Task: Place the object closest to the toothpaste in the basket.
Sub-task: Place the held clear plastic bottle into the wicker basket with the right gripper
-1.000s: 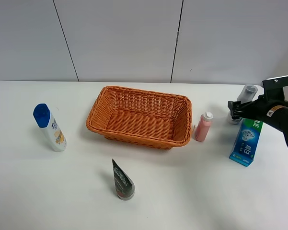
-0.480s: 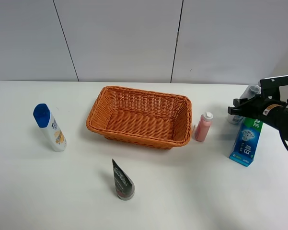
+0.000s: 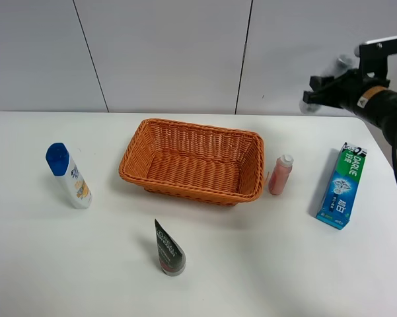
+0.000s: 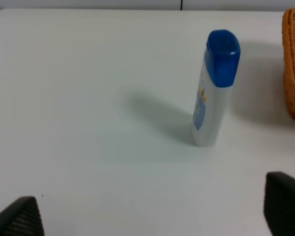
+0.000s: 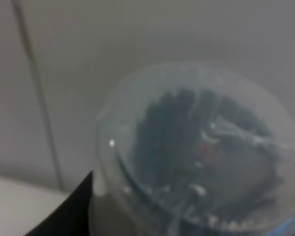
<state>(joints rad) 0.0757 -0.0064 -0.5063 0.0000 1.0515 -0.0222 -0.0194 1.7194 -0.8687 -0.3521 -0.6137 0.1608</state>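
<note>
Now right hand (image 3: 322, 90) grips clear round plastic bottle (image 5: 196, 157) aloft; next, carry over orange wicker basket (image 3: 191, 162); left hand (image 4: 152, 212) wide.

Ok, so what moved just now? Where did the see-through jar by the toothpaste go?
The right gripper, shut on the clear jar, lifted it up off the table and away from the toothpaste box; it now hangs in the air, blurred. The basket, pink bottle, blue-capped bottle and black tube stayed where they were.
</note>
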